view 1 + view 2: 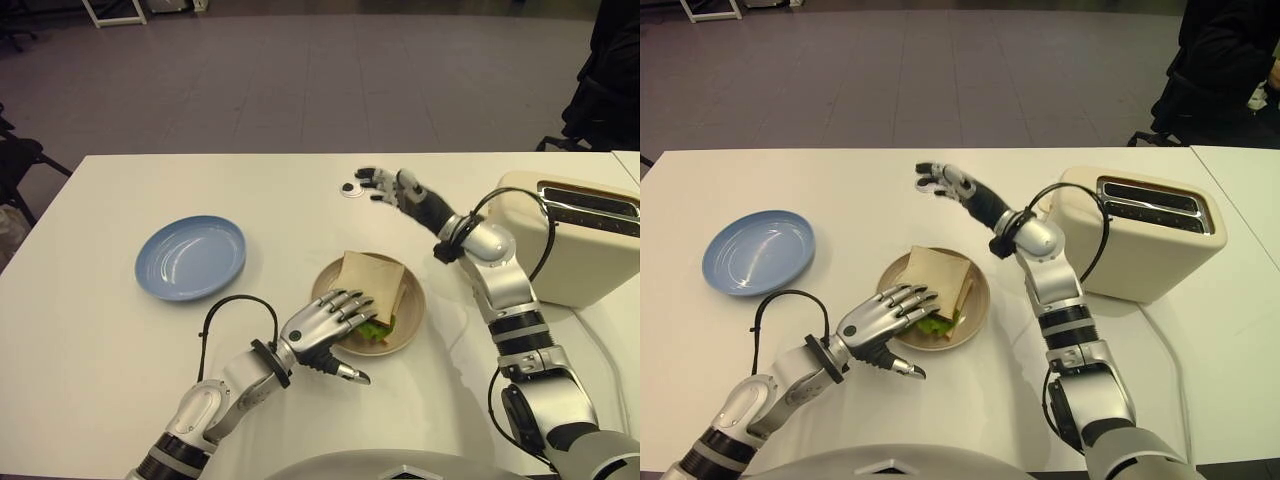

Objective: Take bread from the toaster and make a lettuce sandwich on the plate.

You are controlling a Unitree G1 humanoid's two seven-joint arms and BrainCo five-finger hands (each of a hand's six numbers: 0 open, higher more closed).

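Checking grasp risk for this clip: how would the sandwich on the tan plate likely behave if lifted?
Probably soft and floppy: the top bread slice looks thin. Layers may slide apart, since lettuce pokes out at the edge by the left hand.

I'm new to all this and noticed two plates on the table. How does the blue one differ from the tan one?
The blue plate is pale blue, the tan plate beige. The tan plate carries a lettuce sandwich; the blue plate carries no food. The left hand reaches over the tan plate's near rim; the blue plate lies apart, to its left. Both are round, on the white table.
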